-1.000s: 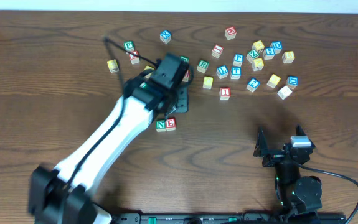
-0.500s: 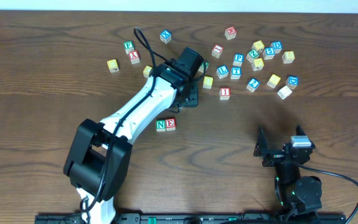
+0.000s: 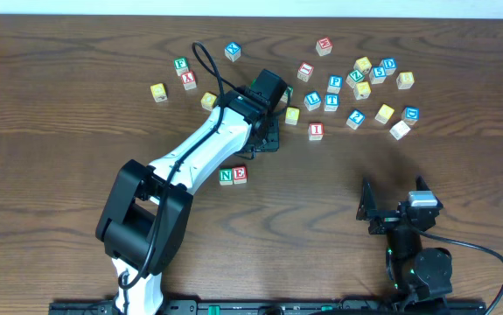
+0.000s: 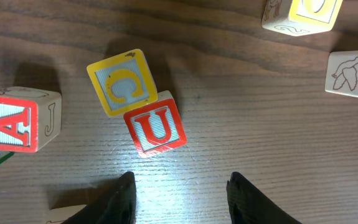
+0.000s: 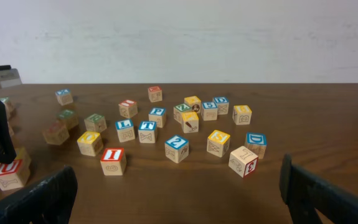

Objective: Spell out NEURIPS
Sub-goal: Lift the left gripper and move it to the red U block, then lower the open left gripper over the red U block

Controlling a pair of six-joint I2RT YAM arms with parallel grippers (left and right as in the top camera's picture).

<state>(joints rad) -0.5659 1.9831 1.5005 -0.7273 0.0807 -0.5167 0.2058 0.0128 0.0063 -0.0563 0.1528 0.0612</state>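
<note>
A green N cube and a red E cube sit side by side in mid-table. The red U cube lies tilted just beyond my left gripper, touching a yellow C cube. That gripper is open with only bare wood between its fingers. In the overhead view the left gripper hovers beyond the N and E pair and hides the U. The red I cube and blue P cube lie to its right. My right gripper stands open and empty at the near right.
Several other letter cubes are scattered across the far right and far left. A red A cube sits left of the U. The left arm stretches diagonally across the table's middle.
The left arm has swung right and farther out, bringing its gripper over the cubes near the U. The right arm has not moved.
</note>
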